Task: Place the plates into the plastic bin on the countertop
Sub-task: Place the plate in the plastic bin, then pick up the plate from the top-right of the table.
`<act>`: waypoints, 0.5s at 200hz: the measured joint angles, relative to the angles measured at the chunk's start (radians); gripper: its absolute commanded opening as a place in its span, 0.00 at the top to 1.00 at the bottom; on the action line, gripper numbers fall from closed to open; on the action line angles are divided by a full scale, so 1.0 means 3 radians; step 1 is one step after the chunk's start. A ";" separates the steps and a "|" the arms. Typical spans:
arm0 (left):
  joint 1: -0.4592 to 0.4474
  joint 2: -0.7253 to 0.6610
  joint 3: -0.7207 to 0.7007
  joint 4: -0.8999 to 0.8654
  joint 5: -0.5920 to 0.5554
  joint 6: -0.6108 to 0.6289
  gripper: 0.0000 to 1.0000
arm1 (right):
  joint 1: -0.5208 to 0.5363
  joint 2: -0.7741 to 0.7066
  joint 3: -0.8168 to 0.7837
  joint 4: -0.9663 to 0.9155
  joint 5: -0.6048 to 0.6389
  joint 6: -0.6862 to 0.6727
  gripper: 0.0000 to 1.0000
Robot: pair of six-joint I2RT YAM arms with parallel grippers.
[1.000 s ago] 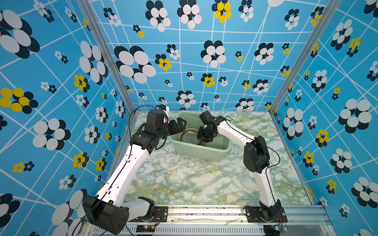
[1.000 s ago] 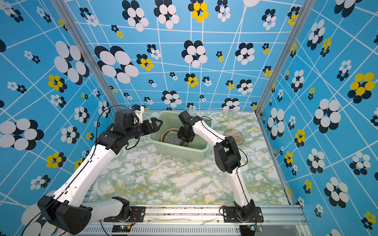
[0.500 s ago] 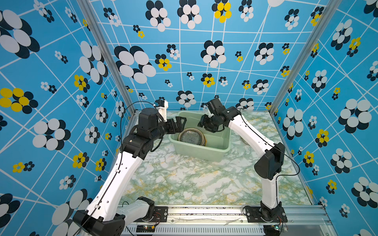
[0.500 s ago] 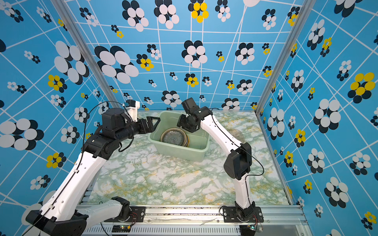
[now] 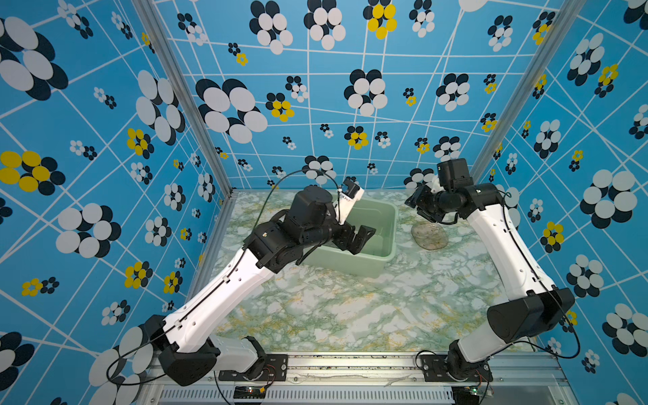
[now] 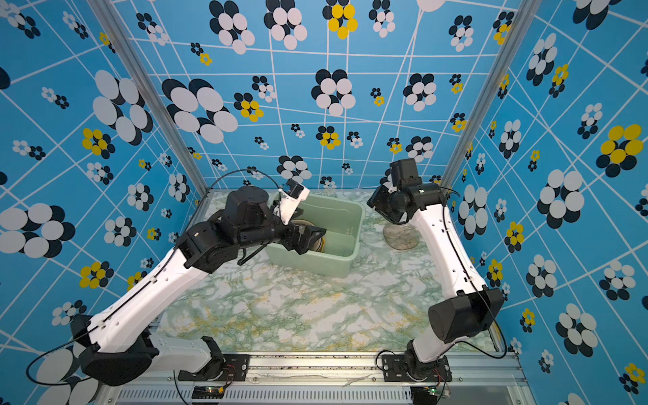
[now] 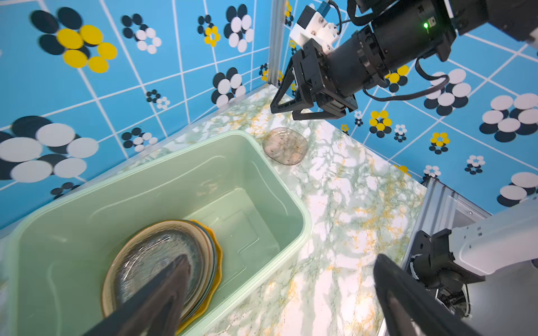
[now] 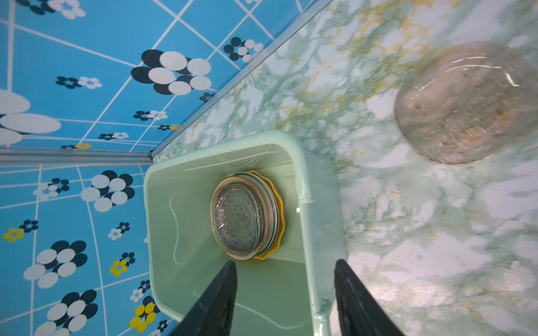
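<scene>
One clear glass plate [image 5: 430, 236] lies flat on countertop [image 5: 350, 308], just beside plastic bin [image 5: 393, 224], not touching. Other plates sit as a stack [image 8: 244, 218] inside.
R gripper [image 7: 283, 114] hangs near it, fingers part-spread, empty. L gripper [image 5: 363, 240] over bin, fingers wide, empty.
Glass prob. stiff, slick, brittle: pinch at rim, gently.

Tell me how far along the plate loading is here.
Done: a stack of plates, clear glass on top, yellow scalloped lowest, lies inside the plastic bin. In hand: nothing; the left gripper and right gripper are both open and empty. Left: one clear glass plate lies on the countertop beside the bin, near the right gripper.
</scene>
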State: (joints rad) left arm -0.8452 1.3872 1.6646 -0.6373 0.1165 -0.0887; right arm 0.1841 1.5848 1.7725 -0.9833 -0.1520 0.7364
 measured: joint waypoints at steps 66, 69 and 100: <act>-0.0589 0.1111 0.0781 -0.0023 0.0086 0.0024 0.01 | -0.0985 -0.0369 -0.1208 0.0399 -0.0299 -0.0013 0.44; -0.0603 0.1152 0.0821 -0.0027 0.0099 0.0024 0.01 | -0.1013 -0.0369 -0.1254 0.0429 -0.0318 -0.0013 0.44; -0.0718 0.1564 0.1111 -0.0036 0.0249 0.0024 0.01 | -0.1264 -0.0367 -0.1787 0.0776 -0.0476 0.0004 0.44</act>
State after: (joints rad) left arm -1.0607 1.8565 1.9980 -0.6479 0.1913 -0.0814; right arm -0.1951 1.4746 1.2366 -0.7506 -0.2947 0.7376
